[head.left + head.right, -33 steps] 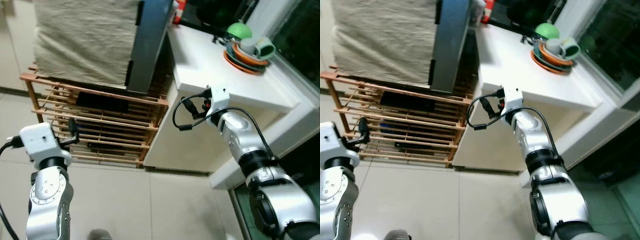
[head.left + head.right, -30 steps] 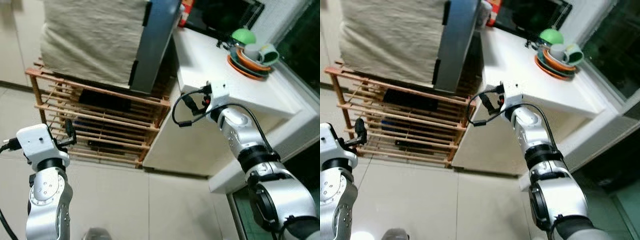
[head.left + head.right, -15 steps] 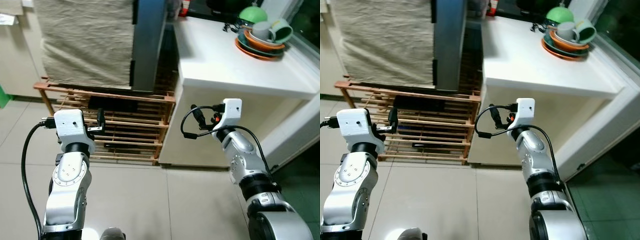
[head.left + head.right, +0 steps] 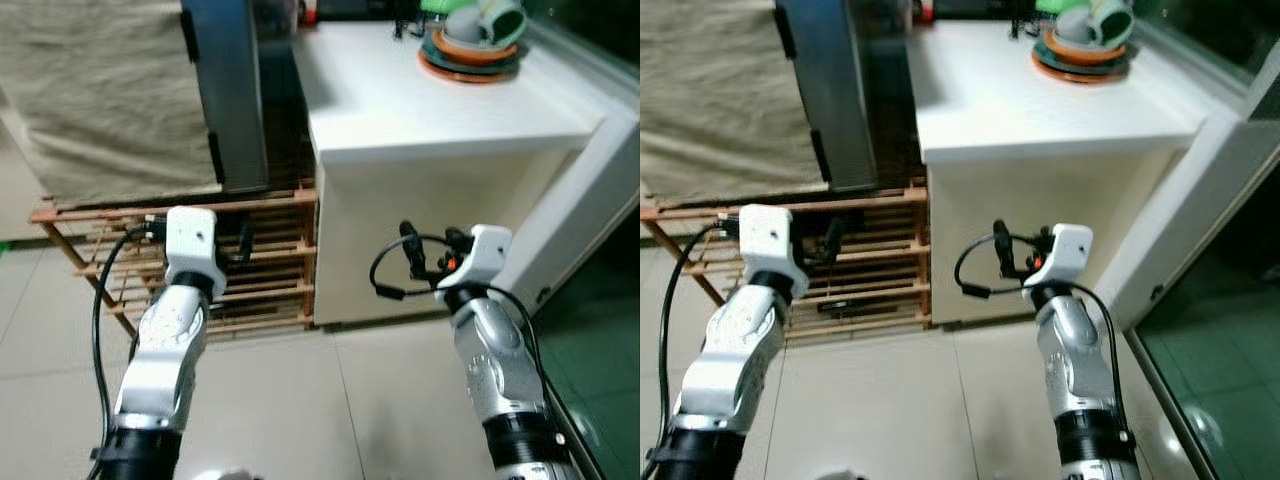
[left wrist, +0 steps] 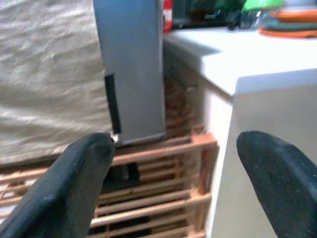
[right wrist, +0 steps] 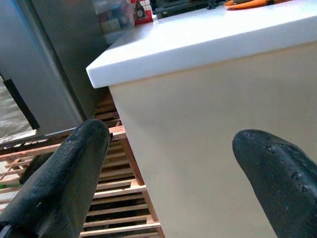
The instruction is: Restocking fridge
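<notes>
Both arms are raised before the robot, neither holding anything. The left gripper (image 5: 168,183) has its fingers spread wide; ahead of it stands the grey fridge (image 5: 131,69) on a wooden slatted rack (image 5: 158,188), with a beige cloth (image 5: 49,74) hanging beside it. The right gripper (image 6: 173,183) is likewise spread, facing the side of the white counter (image 6: 208,34), which rises just ahead of it. Stacked dishes (image 4: 470,45) (orange plate, green items, probably a cup) sit well beyond, at the counter's far end.
</notes>
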Available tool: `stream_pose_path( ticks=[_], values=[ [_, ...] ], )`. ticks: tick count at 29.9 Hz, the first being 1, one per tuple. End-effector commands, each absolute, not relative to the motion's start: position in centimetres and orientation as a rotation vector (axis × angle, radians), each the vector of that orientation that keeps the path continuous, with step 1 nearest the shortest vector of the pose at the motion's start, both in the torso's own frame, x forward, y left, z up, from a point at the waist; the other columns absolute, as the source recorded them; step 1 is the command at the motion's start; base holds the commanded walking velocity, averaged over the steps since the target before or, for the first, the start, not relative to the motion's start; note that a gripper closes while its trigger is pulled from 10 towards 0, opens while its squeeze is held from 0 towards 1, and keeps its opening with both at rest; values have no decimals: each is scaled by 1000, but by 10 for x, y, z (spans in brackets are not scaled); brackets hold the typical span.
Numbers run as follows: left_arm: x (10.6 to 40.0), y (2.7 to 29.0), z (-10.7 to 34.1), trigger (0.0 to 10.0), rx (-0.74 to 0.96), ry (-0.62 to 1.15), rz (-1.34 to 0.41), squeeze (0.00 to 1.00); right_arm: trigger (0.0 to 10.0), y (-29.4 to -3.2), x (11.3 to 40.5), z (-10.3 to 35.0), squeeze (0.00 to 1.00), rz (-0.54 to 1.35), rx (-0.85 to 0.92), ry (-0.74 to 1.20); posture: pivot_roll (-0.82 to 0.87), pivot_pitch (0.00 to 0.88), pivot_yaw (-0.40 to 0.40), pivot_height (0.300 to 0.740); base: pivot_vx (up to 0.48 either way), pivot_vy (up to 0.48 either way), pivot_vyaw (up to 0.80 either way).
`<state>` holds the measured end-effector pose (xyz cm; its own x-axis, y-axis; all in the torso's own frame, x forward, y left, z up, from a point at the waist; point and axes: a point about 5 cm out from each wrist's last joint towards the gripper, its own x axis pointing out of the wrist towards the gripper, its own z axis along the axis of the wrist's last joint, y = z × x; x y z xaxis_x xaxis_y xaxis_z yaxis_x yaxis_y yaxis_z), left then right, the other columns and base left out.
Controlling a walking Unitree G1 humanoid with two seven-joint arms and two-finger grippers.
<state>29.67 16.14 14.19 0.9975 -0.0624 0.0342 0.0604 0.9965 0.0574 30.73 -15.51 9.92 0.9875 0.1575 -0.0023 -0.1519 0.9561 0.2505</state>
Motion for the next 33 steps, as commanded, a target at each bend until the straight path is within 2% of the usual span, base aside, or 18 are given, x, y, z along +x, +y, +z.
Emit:
stream_pose_path(
  ticks=[1,10,27,30,33],
  values=[
    [299,168,144,10000,39,-47,-54,0,10000,-155,310,107,0,142,256,4,-30,0,9,740,0,480,0],
    [310,180,128,10000,-41,44,18,0,10000,-156,303,100,0,124,265,36,-54,0,28,740,0,480,0],
    [317,187,124,10000,-68,54,70,0,10000,-154,307,103,0,155,250,53,-40,0,3,740,0,479,0],
    [317,187,124,10000,-22,52,77,0,10000,-151,308,103,0,183,237,55,-37,0,-1,740,0,475,0],
    [317,188,126,10000,70,27,88,0,10000,-147,307,103,0,208,223,56,-31,0,0,740,0,0,0]
  ],
)
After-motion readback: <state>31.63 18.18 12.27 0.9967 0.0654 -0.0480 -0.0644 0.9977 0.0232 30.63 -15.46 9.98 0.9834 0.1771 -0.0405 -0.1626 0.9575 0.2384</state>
